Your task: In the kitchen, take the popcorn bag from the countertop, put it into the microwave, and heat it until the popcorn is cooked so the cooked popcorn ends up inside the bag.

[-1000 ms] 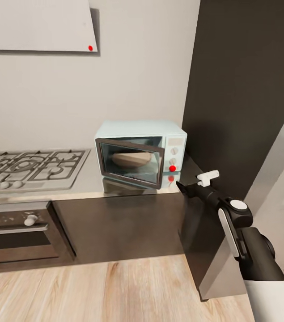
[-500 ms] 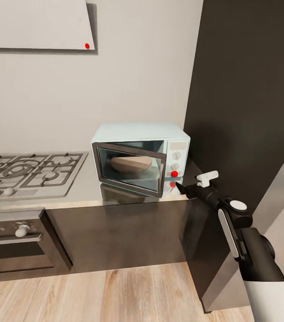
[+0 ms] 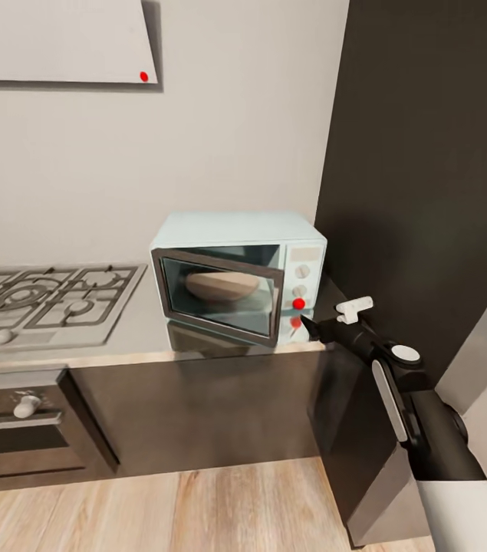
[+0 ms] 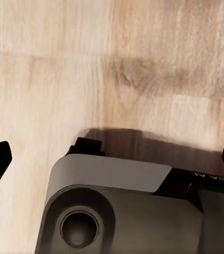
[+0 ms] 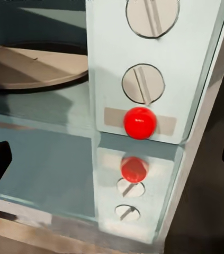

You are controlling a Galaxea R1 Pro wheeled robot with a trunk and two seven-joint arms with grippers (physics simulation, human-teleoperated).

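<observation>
- On the long grey stone-like countertop (image 3: 132, 337), near its right end, the small pale-blue box microwave (image 3: 237, 230) is standing against the grey wall, hard beside a tall dark cabinet panel (image 3: 427, 153) on its right.
- Its dark-framed glass door (image 3: 218, 293) is sitting slightly ajar, the right edge standing a little proud of the white control panel (image 3: 302, 280); this looks like a door not fully latched.
- Through the glass, the tan-brown round turntable plate (image 3: 222, 285) is resting inside the microwave. No puffed kernels are discernible.
- The right gripper (image 3: 310, 326) is pointing at the lower part of the control panel, its dark fingertips spread wide and grasping nothing; judged as lining up on the red indicator button (image 5: 140, 123) below the two slotted grey knobs (image 5: 143, 83).
- Whether the tips are touching the panel cannot be told.
- The left gripper (image 4: 112, 159) is hanging over the light wood floor (image 4: 112, 58), fingers parted and empty, presumably parked out of the way.
- To the left, the steel gas hob with grates (image 3: 40, 299) is lying a short way from the microwave; a dark built-in oven (image 3: 21, 422) is sitting beneath it, and a white flat hood (image 3: 59, 38) is hanging above.
- The dark panel is crowding the right arm's approach; the ajar door may need pressing shut before heating, as a judgement.
</observation>
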